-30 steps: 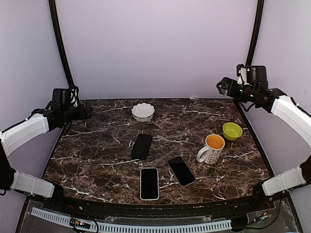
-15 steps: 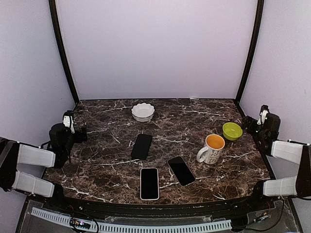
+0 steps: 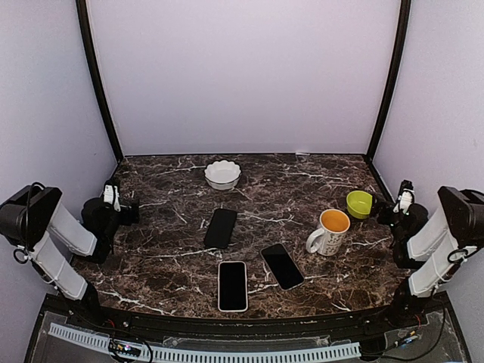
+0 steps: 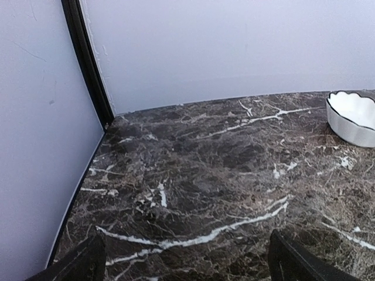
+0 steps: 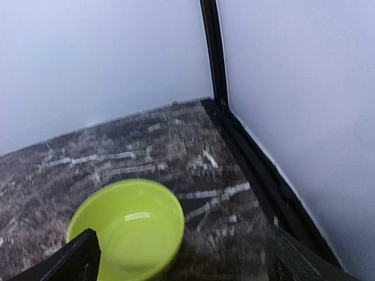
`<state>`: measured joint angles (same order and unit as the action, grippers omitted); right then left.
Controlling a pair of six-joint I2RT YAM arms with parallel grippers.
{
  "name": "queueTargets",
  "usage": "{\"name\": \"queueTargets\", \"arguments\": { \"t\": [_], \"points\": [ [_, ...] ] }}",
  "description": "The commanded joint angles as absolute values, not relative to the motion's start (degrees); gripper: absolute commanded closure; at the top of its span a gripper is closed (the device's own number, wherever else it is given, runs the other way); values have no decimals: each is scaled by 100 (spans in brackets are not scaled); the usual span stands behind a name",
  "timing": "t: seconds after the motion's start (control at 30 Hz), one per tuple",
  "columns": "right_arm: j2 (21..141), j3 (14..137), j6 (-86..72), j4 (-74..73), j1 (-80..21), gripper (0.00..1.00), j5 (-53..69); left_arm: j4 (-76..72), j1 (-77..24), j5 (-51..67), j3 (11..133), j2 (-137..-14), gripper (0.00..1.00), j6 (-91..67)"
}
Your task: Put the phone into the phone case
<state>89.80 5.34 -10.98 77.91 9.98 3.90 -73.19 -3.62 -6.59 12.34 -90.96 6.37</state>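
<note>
The dark marble table (image 3: 151, 249) is holding everything. The left gripper (image 3: 113, 200) is hovering at its nine o'clock edge and the right gripper (image 3: 403, 200) at three o'clock, both gaping wide and gripping nothing. The white mug with an orange inside (image 3: 330, 231) is standing between the right gripper and the glossy black phone (image 3: 281, 265), which is lying towards that gripper's eight o'clock, long axis running eleven to five. The matt black slab (image 3: 220, 228), probably the case, is lying near centre, at the left gripper's four o'clock and nearer that arm.
</note>
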Motion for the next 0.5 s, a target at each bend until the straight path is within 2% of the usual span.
{"name": "queueTargets", "arguments": {
  "t": [0.0,0.47],
  "points": [
    [8824,1082,-704,7849,838,2,639,-7172,-129,-238,1556,-8975,1,504],
    [8856,1338,-494,7419,599,2,386,-7293,-97,-211,1543,-9024,1,490]
  ]
}}
